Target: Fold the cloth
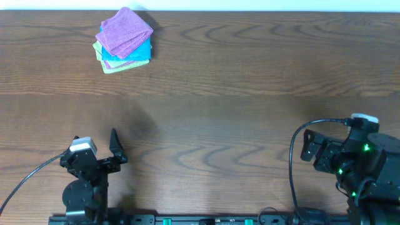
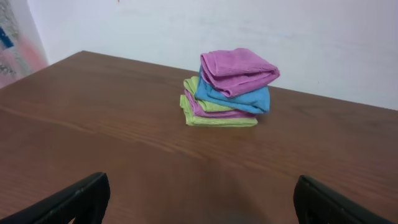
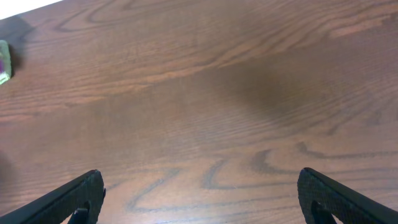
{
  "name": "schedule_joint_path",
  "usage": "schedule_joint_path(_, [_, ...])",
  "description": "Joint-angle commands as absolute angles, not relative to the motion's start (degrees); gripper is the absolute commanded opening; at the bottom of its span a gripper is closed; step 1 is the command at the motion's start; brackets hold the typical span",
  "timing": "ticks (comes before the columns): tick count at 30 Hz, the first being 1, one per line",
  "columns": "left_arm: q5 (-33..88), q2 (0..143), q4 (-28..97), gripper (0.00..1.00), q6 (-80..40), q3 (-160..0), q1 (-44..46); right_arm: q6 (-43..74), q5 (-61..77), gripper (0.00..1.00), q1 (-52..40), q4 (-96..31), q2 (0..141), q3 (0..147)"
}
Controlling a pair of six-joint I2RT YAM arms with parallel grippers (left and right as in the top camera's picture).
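A white wall (image 2: 186, 25) backs the dark wood worktop (image 1: 219, 94). Towards its far left side, the purple cloth (image 2: 239, 71) lies folded on top of a small stack, over a blue cloth (image 2: 249, 98) and a yellow-green cloth (image 2: 217, 119). At the near edge, well apart from the stack, the left pincer (image 2: 198, 205) and right pincer (image 3: 199, 205) both gape wide, holding nothing.

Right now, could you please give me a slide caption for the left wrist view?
Folded purple cloth lies atop a blue cloth and green cloth, beyond the open left gripper.
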State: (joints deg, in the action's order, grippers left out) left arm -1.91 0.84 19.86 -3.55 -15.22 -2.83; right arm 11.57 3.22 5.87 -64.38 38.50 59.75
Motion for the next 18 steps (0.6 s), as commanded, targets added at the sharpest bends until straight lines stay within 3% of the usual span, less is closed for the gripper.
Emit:
schedule_joint_path(1, [-1.9, 0.2, 18.6, 0.96, -2.3, -13.8, -2.6, 12.4, 3.4, 0.99, 5.9, -64.3, 38.3, 59.7])
schedule_joint_path(18, [-1.5, 0.2, 4.8, 0.95, -6.2, -1.1, -2.6, 12.4, 3.4, 0.99, 5.9, -64.2, 38.3, 59.7])
